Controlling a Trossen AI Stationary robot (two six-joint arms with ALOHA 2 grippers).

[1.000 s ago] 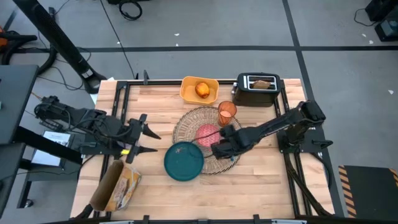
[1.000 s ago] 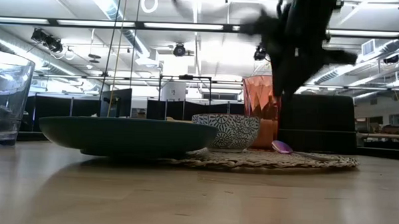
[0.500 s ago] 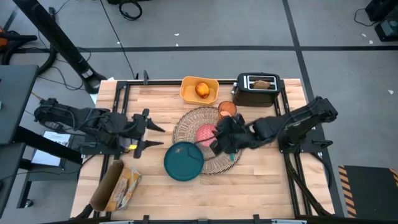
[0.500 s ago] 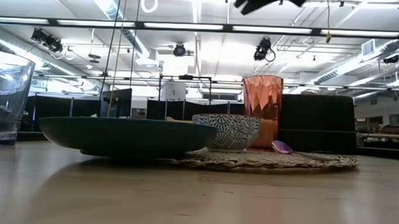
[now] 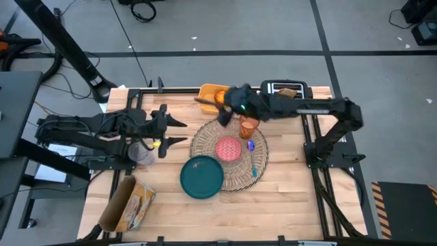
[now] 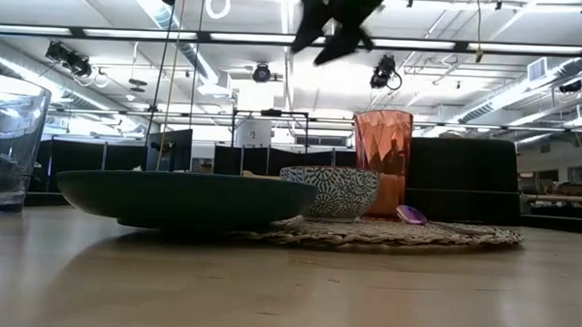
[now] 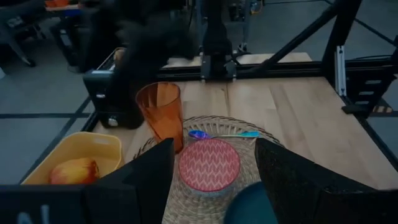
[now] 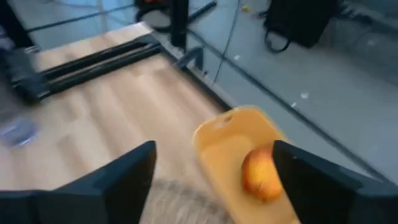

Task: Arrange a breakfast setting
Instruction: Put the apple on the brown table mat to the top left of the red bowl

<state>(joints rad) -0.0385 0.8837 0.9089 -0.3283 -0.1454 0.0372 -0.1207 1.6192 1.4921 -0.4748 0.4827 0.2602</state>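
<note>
The round straw placemat (image 5: 240, 171) carries the pink bowl (image 5: 229, 148), the orange cup (image 5: 249, 126) and the blue-green spoon (image 5: 252, 158). The teal plate (image 5: 202, 177) rests partly on the mat's near-left edge. The orange-red fruit (image 8: 262, 174) lies in the yellow tray (image 8: 233, 140). A toast slice (image 5: 289, 91) stands in the black toaster (image 5: 280, 102). My right gripper (image 5: 213, 109) hangs open above the tray, high over the table and touching nothing. My left gripper (image 5: 183, 132) hovers open left of the placemat, pointing at the bowl (image 7: 208, 165).
A clear glass (image 5: 141, 154) stands under my left arm. A bagged loaf (image 5: 130, 202) lies at the near-left corner. Black rails run along the table's left, far and right sides. Bare wood lies along the near edge, right of the plate.
My right gripper has risen from the spoon's place on the placemat and swung toward the far edge until it is over the yellow tray, and its fingers have opened. The spoon stays on the mat. My left gripper has drifted slightly toward the far right.
</note>
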